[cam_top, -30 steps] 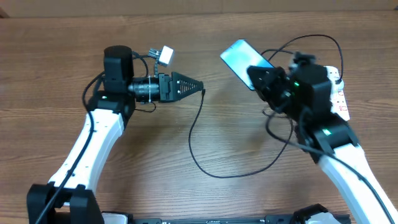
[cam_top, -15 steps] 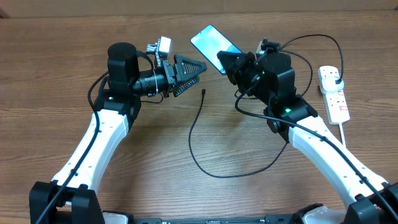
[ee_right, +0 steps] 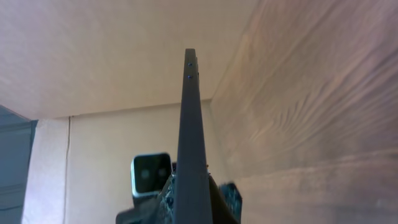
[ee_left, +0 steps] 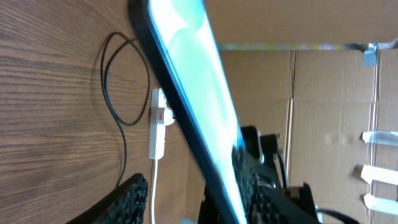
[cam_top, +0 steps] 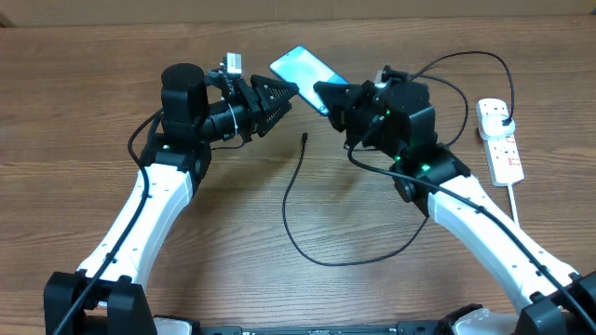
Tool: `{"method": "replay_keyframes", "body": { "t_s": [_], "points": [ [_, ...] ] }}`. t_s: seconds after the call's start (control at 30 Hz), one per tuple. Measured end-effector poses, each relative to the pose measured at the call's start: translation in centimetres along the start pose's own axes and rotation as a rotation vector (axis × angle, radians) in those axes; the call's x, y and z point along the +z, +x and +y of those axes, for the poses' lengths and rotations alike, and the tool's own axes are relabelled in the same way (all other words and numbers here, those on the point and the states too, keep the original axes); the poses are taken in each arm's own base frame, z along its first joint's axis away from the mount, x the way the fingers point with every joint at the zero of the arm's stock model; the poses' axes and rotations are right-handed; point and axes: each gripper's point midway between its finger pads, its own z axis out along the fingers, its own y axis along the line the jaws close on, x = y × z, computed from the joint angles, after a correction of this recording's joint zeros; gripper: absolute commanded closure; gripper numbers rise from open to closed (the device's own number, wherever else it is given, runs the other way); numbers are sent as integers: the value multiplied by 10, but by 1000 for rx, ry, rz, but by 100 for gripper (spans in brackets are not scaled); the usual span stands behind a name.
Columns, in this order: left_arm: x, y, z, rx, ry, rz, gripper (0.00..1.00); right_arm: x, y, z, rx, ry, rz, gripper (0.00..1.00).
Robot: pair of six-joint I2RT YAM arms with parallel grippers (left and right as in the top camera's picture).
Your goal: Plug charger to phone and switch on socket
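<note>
The phone (cam_top: 300,66), its light blue screen facing up, is held in the air, tilted, by my right gripper (cam_top: 326,94), which is shut on its right end. It shows edge-on in the right wrist view (ee_right: 189,106) between the fingers (ee_right: 193,190). My left gripper (cam_top: 282,90) is open with the phone's left end between its fingers (ee_left: 196,190), and the screen (ee_left: 189,87) runs across that view. The charger cable lies on the table with its connector tip (cam_top: 305,140) free below the phone. Its plug (cam_top: 500,113) sits in the white socket strip (cam_top: 503,149).
The black cable loops across the table's middle (cam_top: 321,262), passes under the right arm and arcs at the back right (cam_top: 466,56). The strip (ee_left: 157,127) and a cable loop (ee_left: 118,93) also show in the left wrist view. Cardboard boxes stand beyond the table.
My right gripper has carried the phone left and up, away from the socket strip. My left gripper has turned and begun to close, and its fingers now straddle the phone's left end.
</note>
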Motion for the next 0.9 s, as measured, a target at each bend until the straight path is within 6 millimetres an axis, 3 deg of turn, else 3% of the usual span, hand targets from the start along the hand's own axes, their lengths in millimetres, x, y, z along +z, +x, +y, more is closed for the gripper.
{"method": "replay_keyframes", "body": {
  "t_s": [0.17,0.43,0.9],
  "points": [
    [0,-6,-9,29,29,-26,62,3,16,-3,64,17,36,96],
    [0,-11,-7,7,23,-58,73,4,18,-3,121,16,28,96],
    [-2,-25,-3,-40,3,-139,67,4,24,-1,148,12,60,96]
  ]
}}
